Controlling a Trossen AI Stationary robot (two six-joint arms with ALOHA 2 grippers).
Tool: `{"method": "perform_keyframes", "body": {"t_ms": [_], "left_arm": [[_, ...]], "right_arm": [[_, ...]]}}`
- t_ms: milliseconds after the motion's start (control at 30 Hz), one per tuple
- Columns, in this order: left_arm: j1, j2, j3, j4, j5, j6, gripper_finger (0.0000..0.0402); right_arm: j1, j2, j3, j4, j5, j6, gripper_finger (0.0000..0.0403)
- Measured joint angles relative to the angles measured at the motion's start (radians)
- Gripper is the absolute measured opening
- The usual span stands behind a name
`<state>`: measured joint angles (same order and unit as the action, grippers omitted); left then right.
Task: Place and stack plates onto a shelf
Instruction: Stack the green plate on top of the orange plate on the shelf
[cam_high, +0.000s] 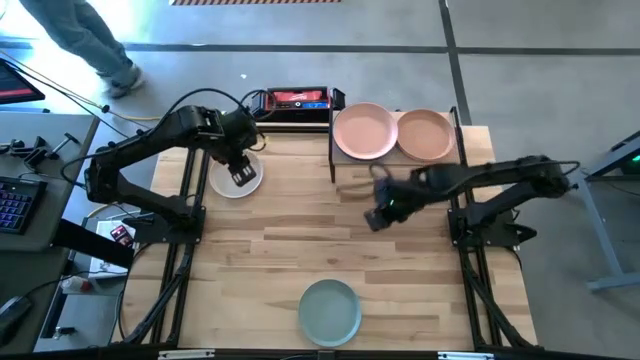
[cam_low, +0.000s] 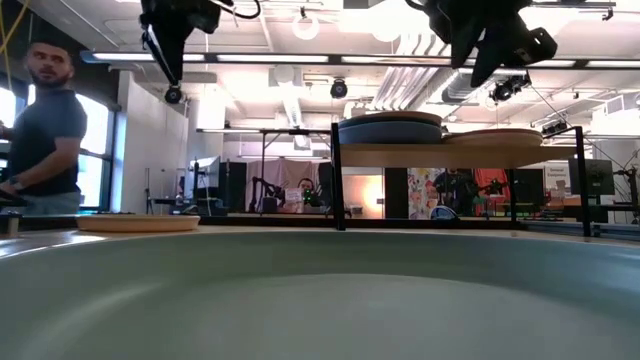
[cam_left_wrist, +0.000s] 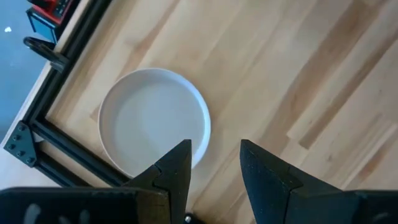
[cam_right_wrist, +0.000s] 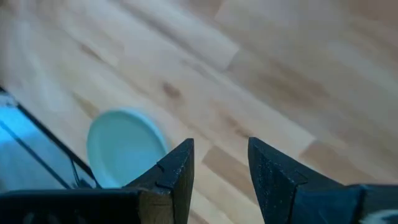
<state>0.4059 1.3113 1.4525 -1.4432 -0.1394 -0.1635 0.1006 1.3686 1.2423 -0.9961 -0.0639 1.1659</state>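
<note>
Both claws (cam_left_wrist: 214, 168) (cam_right_wrist: 221, 168) parted, empty.

No words, numbers or brand marks can be read in any of the four views. The one likely bearer of lettering is the red and black device (cam_high: 296, 99) at the table's far edge in the high view — pale marks cross its red top, perhaps a label, but they do not resolve into letters. In the left wrist view its red corner (cam_left_wrist: 55, 9) shows no print. In the low view, coloured posters (cam_low: 432, 192) hang on the room's back wall — only patches of colour, nothing legible.
</note>
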Motion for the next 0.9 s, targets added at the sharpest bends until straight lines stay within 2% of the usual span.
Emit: {"method": "perform_keyframes", "body": {"t_ms": [200,400,900], "left_arm": [[-0.043,0.000,0.000,-0.005,0.000,0.000,0.0127],[-0.072,0.000,0.000,-0.005,0.000,0.000,0.0127],[-0.088,0.000,0.000,0.000,-0.001,0.000,0.0127]], "right_arm": [[0.147,0.133,0.000,0.165,0.000,0.042,0.0130],[0.246,0.251,0.000,0.307,-0.004,0.041,0.0130],[0.341,0.451,0.000,0.426,0.003,0.041,0.0130]]}}
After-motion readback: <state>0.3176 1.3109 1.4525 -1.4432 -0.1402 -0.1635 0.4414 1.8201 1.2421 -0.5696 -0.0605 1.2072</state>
